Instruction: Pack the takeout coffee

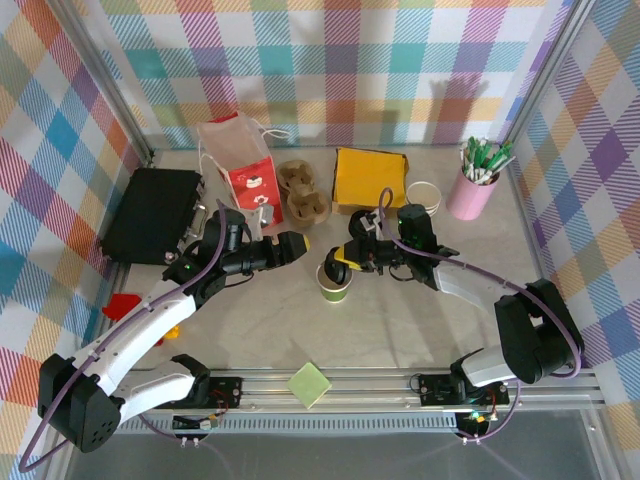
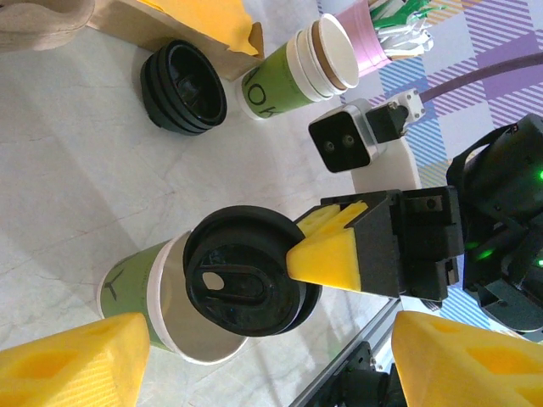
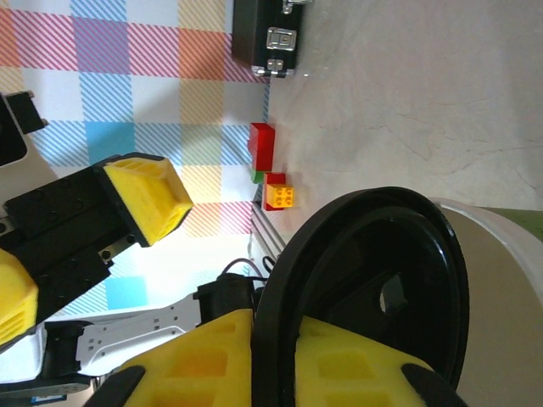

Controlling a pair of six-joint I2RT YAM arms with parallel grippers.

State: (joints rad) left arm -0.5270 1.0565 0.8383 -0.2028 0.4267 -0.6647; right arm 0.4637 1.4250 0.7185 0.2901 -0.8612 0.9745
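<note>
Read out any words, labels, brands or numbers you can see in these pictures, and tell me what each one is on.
"ok": dark letters lying sideways on the outer cup of the stack of green cups, partly hidden, so possibly the end of a longer word.
A dark Y-shaped mark, not a word: on the green side of the takeout coffee.
White print on the red paper bag: too small to read.
Nothing else is legible.

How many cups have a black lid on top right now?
0: the takeout coffee mid-table is open, its black lid pinched at the rim by the right end effector. The stacked green cups beside the pink pen cup are lidless.
</note>
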